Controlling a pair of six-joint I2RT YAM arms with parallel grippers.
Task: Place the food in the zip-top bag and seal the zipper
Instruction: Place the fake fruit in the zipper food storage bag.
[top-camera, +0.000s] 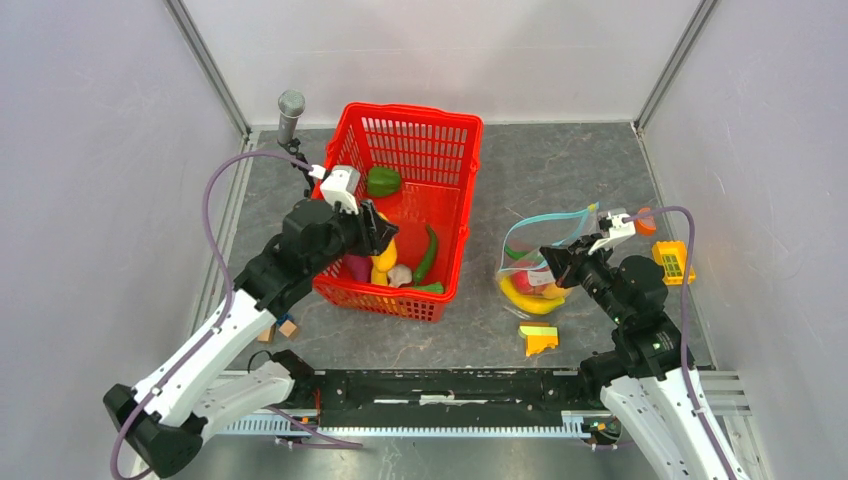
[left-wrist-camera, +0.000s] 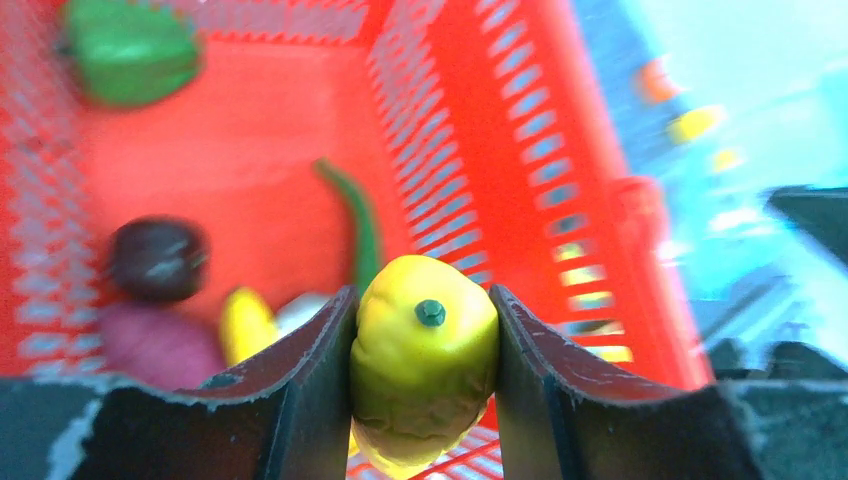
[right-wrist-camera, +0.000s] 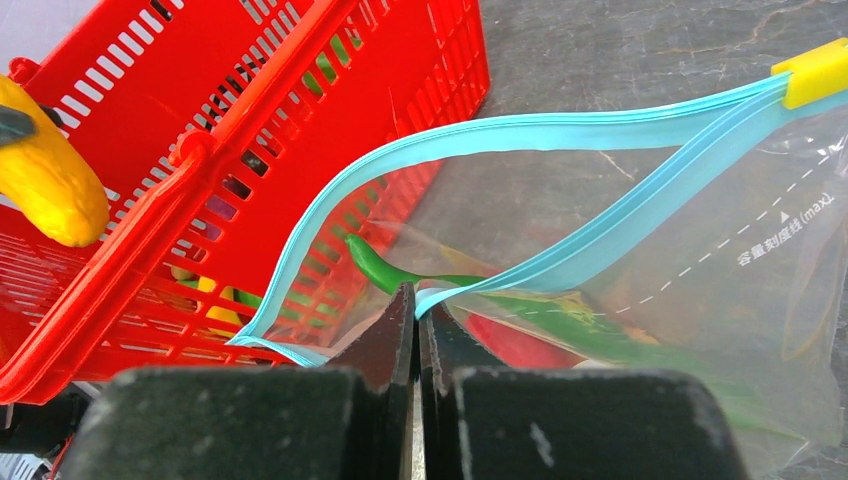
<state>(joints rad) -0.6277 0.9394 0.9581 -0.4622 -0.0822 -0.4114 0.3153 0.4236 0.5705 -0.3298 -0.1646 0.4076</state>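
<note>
My left gripper (left-wrist-camera: 425, 300) is shut on a yellow toy fruit (left-wrist-camera: 425, 370) with a green stem dot, held above the red basket (top-camera: 440, 130). That fruit also shows at the left edge of the right wrist view (right-wrist-camera: 45, 175). Below it in the basket lie a green pepper (top-camera: 383, 181), a long green chili (top-camera: 430, 252), a white garlic bulb and a dark eggplant (left-wrist-camera: 155, 258). The right gripper (right-wrist-camera: 415, 295) is shut on the near lip of the zip-top bag (right-wrist-camera: 700, 260), and the light blue zipper (right-wrist-camera: 540, 125) gapes open. Inside the bag are a banana (top-camera: 530, 298), something red and a green pepper.
A yellow slider (right-wrist-camera: 815, 72) sits at the zipper's far end. The yellow-green-orange block stack (top-camera: 540, 338) lies in front of the bag, and a small yellow crate (top-camera: 672, 261) stands to its right. A microphone (top-camera: 290, 110) stands at the back left. Small wooden blocks (top-camera: 288, 328) lie near the left arm.
</note>
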